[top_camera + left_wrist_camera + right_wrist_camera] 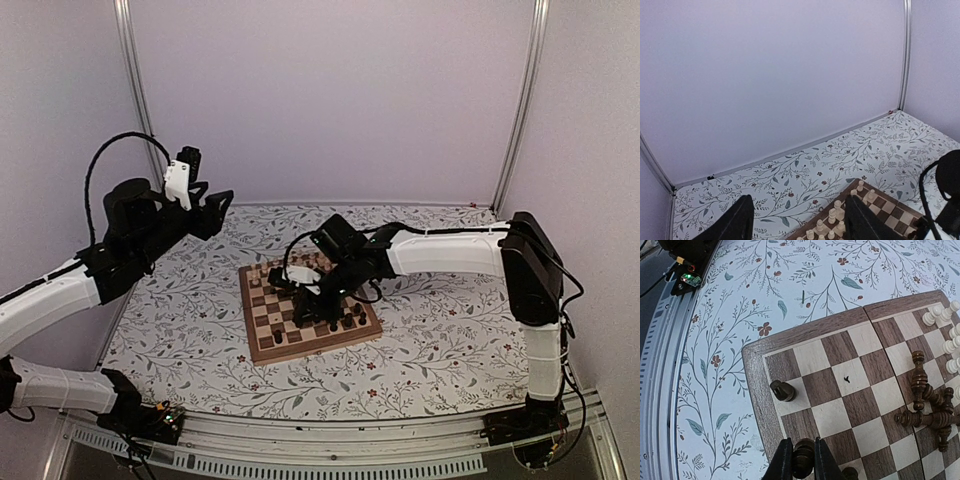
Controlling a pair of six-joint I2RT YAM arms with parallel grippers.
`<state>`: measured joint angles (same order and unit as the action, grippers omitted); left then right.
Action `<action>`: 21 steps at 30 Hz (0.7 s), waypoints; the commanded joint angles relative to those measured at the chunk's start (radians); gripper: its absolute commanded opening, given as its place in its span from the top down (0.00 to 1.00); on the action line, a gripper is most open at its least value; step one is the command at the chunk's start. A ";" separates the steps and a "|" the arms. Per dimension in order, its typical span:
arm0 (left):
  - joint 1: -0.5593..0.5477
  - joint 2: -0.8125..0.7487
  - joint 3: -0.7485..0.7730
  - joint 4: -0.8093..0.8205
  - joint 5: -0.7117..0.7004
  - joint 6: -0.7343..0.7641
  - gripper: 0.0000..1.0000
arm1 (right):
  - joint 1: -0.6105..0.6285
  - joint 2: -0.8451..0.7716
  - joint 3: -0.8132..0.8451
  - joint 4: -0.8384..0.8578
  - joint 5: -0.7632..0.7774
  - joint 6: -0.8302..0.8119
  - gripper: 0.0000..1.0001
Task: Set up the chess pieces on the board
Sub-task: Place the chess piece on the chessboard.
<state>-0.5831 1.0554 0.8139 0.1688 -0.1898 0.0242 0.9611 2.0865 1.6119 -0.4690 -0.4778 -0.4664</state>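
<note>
The board (310,347) lies in the middle of the floral cover. My right gripper (322,300) hangs over it and, in the right wrist view, my right gripper (801,450) is shut on a dark piece (803,461) held upright over a dark square by the board's rim (757,390). A dark knight (782,390) stands on a cream square near it. Several dark pieces (927,412) lie in a heap to the right; pale pieces (946,332) stand beyond them. My left gripper (212,208) is raised off the board's back left, open and empty (800,225).
The floral table cover (430,340) surrounds the board. Pale pieces (832,216) stand along the board's far edge in the left wrist view. White walls and metal corner posts (515,110) close in the back and sides. A rail (330,445) runs along the near edge.
</note>
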 commanded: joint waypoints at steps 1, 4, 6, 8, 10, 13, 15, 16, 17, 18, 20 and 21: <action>0.015 -0.022 0.017 0.059 0.024 -0.013 0.36 | 0.016 0.038 0.025 -0.013 0.021 -0.023 0.95; 0.016 -0.017 0.017 0.059 0.041 -0.014 0.36 | 0.020 0.048 0.026 -0.013 0.021 -0.022 0.94; 0.016 -0.017 0.018 0.058 0.043 -0.013 0.36 | 0.023 0.052 0.026 -0.009 0.022 -0.021 0.94; 0.017 -0.016 0.017 0.057 0.041 -0.011 0.36 | 0.027 0.057 0.030 -0.007 0.021 -0.021 0.94; 0.017 -0.015 0.017 0.057 0.040 -0.010 0.36 | 0.030 0.064 0.036 -0.007 0.021 -0.023 0.94; 0.017 -0.014 0.018 0.056 0.042 -0.011 0.36 | 0.036 0.074 0.043 -0.009 0.023 -0.025 0.94; 0.017 -0.014 0.018 0.056 0.041 -0.010 0.36 | 0.040 0.080 0.045 -0.011 0.025 -0.027 0.93; 0.016 -0.012 0.018 0.056 0.043 -0.010 0.36 | 0.042 0.082 0.046 -0.010 0.026 -0.027 0.93; 0.017 -0.012 0.018 0.057 0.044 -0.010 0.36 | 0.043 0.082 0.047 -0.011 0.027 -0.029 0.93; 0.017 -0.012 0.018 0.056 0.045 -0.010 0.36 | 0.046 0.085 0.049 -0.012 0.028 -0.030 0.93; 0.017 -0.012 0.018 0.056 0.046 -0.010 0.36 | 0.047 0.091 0.056 -0.012 0.032 -0.031 0.93; 0.018 -0.012 0.018 0.055 0.046 -0.010 0.36 | 0.048 0.095 0.058 -0.014 0.034 -0.030 0.93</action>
<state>-0.5793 1.0393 0.8162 0.2024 -0.1570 0.0174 0.9974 2.1593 1.6318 -0.4721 -0.4545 -0.4885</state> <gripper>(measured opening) 0.638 0.122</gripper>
